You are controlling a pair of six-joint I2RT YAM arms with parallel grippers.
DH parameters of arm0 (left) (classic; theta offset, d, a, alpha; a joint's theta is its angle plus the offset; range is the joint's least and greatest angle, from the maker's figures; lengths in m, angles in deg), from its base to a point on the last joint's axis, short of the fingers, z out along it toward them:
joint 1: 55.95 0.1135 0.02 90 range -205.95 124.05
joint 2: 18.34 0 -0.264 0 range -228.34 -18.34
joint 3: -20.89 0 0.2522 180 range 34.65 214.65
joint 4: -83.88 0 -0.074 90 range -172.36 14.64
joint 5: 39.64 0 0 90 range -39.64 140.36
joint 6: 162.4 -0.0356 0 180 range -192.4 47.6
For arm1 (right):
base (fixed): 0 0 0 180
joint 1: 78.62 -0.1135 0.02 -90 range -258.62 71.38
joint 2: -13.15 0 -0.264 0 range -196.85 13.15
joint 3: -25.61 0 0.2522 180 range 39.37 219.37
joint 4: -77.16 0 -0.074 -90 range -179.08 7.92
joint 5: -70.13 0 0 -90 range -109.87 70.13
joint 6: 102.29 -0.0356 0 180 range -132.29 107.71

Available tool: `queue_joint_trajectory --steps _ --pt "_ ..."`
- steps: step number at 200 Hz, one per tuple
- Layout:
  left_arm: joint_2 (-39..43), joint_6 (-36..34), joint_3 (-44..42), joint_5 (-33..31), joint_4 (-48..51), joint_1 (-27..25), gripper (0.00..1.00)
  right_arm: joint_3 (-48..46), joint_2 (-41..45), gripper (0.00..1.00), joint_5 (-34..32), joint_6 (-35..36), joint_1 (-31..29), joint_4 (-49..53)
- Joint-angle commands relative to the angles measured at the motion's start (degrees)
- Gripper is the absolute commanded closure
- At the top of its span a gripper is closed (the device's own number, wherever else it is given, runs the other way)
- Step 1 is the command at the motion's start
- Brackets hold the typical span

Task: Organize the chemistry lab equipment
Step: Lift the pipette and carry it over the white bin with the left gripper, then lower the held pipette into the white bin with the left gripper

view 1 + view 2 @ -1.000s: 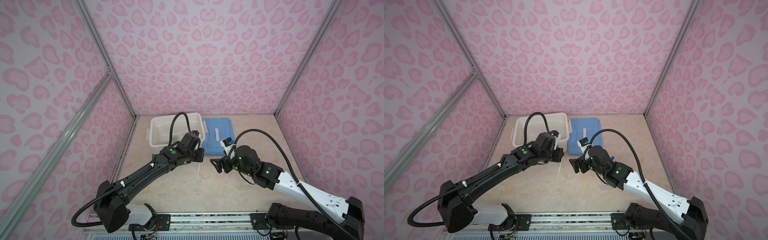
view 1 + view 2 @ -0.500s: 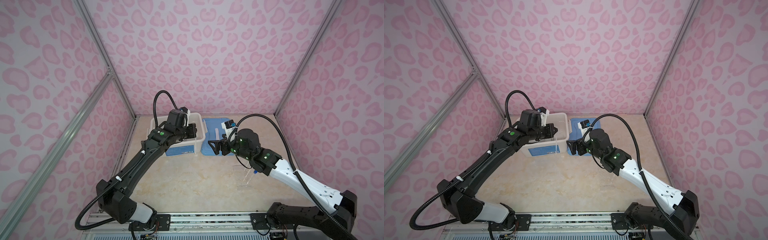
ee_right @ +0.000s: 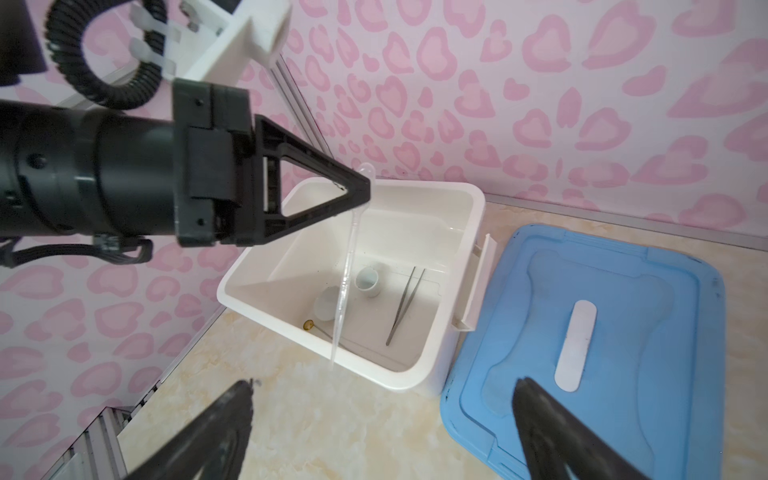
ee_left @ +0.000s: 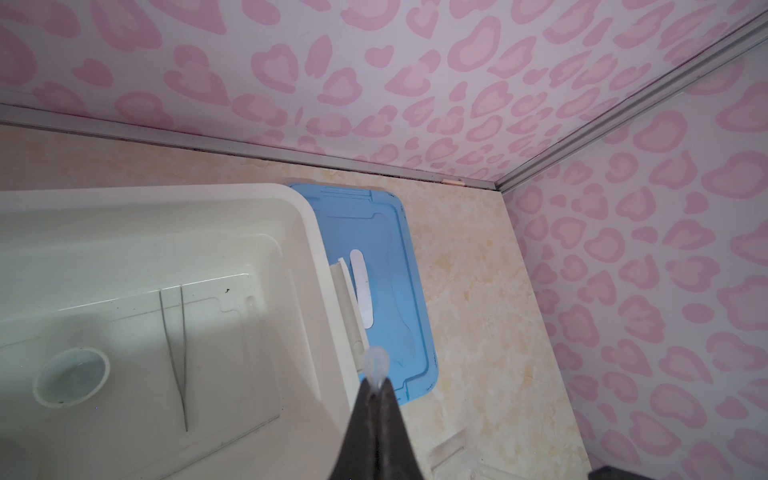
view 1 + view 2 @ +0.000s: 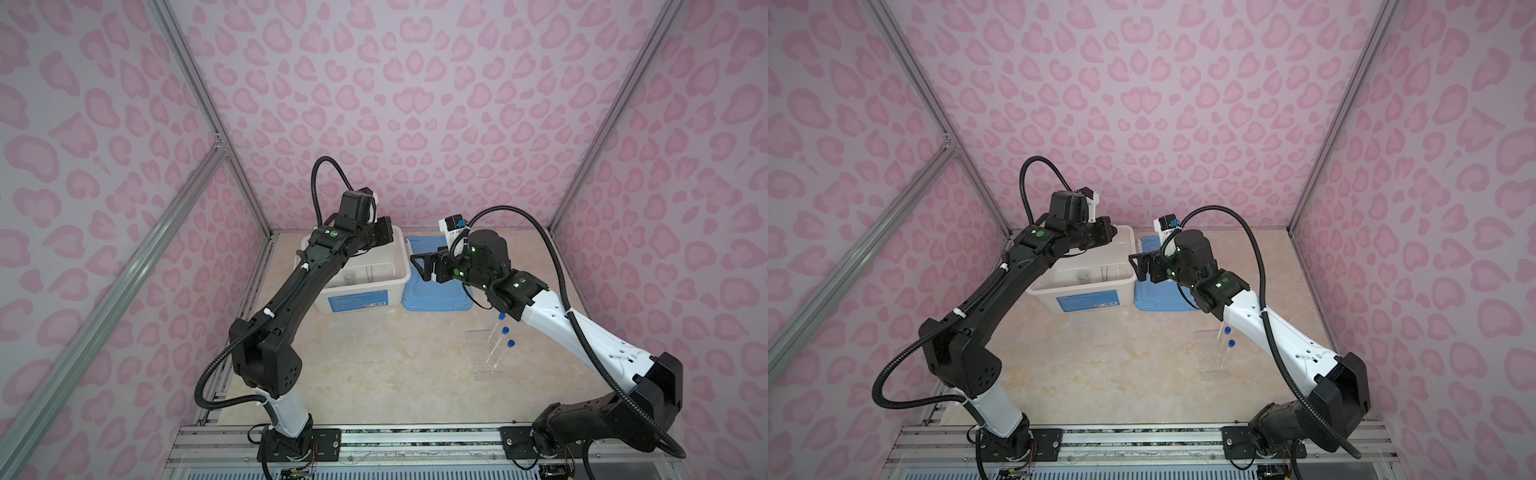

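The left gripper [image 3: 368,192] was pinched fully shut on the neck of the dropper [image 3: 347,266], just under its bulb. The long clear stem hung slanting down over the open bin [image 3: 473,232]. The right gripper [image 5: 419,267] stood wide open and held nothing, just beside the bin's right wall and above the blue lid [image 3: 623,291] lying there.

On the bin's floor lay the tweezers [image 3: 405,305], two small white dishes [image 3: 368,282] and a thin rod [image 3: 324,331]. Well in front of the bin, to its right, three blue-capped tubes [image 5: 498,336] stood in the clear rack [image 5: 490,365].

The likely trouble was the drop. From the right wrist view the stem's tip seemed close to the bin's front wall, though I could not tell whether it was inside the rim. Letting go there could leave the light dropper caught on the rim, or send it out onto the table. It could also land on a dish and knock it.

A second earlier the left gripper was low over the bare table in front of the bin, with the right gripper facing it closely. Now the left one was raised over the bin and the right one had moved back beside it.
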Motion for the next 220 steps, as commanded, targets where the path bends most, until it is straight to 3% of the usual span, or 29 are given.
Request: queue_joint_trajectory --steps 1,66,95,183,220 --pt "-2.7 -0.2 2.4 -0.7 0.0 0.9 0.97 1.9 -2.0 0.02 0.7 1.4 0.2 -0.2" --pt "-11.5 -0.3 6.9 2.2 -1.2 2.8 0.97 7.2 -9.0 0.02 0.6 3.9 0.4 1.5" --pt "-14.0 -1.2 6.6 1.5 -2.3 3.0 0.97 11.6 -13.1 0.03 4.4 5.4 0.7 2.8" --pt "-18.9 1.3 1.3 8.9 -10.6 4.7 0.97 16.7 -19.1 0.04 3.0 6.1 0.8 4.8" --pt "-19.9 1.2 -1.6 8.9 -14.1 4.7 0.97 17.4 -20.5 0.05 3.9 7.1 0.6 5.6"
